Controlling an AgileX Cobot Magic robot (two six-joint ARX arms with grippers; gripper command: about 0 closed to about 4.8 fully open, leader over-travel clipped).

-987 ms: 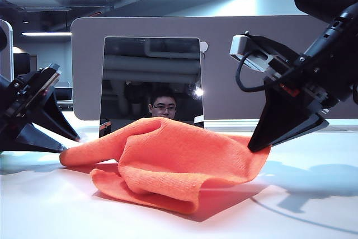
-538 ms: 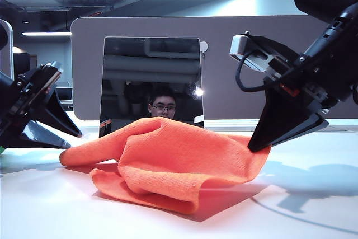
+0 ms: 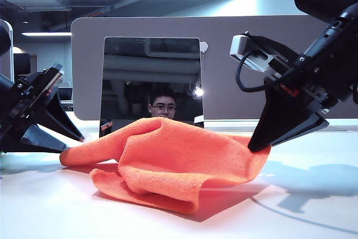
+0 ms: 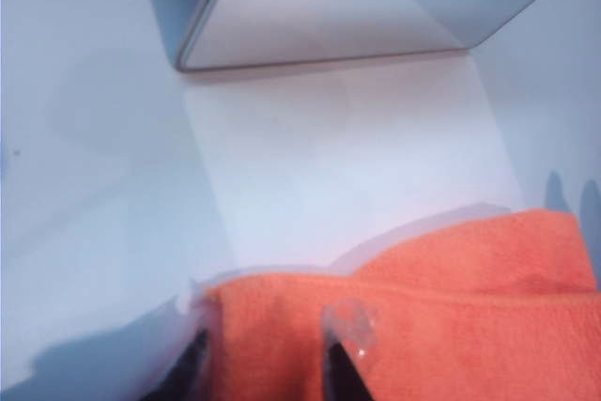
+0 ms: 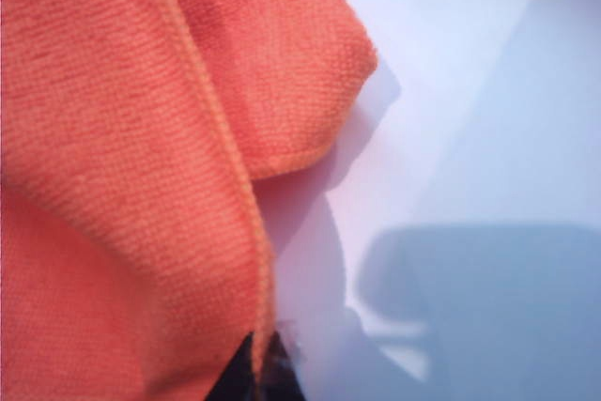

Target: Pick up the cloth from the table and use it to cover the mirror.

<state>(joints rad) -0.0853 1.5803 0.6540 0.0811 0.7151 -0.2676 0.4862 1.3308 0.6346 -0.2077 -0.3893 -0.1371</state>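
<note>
No brand, label or readable writing shows anywhere.

Nearest, the cloth [image 3: 168,163] lies crumpled on the white tabletop [image 3: 302,205], between the two grippers, w/ one folded flap toward the camera and a shadow under it.

The right gripper [image 3: 258,145] is at the cloth's right corner, jaws pinched tight on the hem; the corner is lifted a bit there. In the right wrist view only the dark tips of the right gripper [image 5: 255,368] show, cut off at the frame edge, closed on the cloth's [image 5: 131,157] stitched hem. Arm above it runs out of frame top right.

The left gripper [image 3: 70,143] sits at the cloth's left tip, jaws apart, one finger above and one at the tip's level. Its body is cut off by the frame's left edge. In the left wrist view the left gripper [image 4: 268,354] straddles the cloth [image 4: 441,307] edge, w/ orange fabric between the fingers [image 4: 346,349]; fingers are blurred and mostly out of frame, so can't tell if they touch the cloth.

Behind the cloth, about midway between the grippers, the mirror [image 3: 151,76] stands upright; its lower edge is hidden by the cloth. Its face reflects a ceiling and a person w/ glasses. Behind it is a wide grey panel [image 3: 251,65].
</note>
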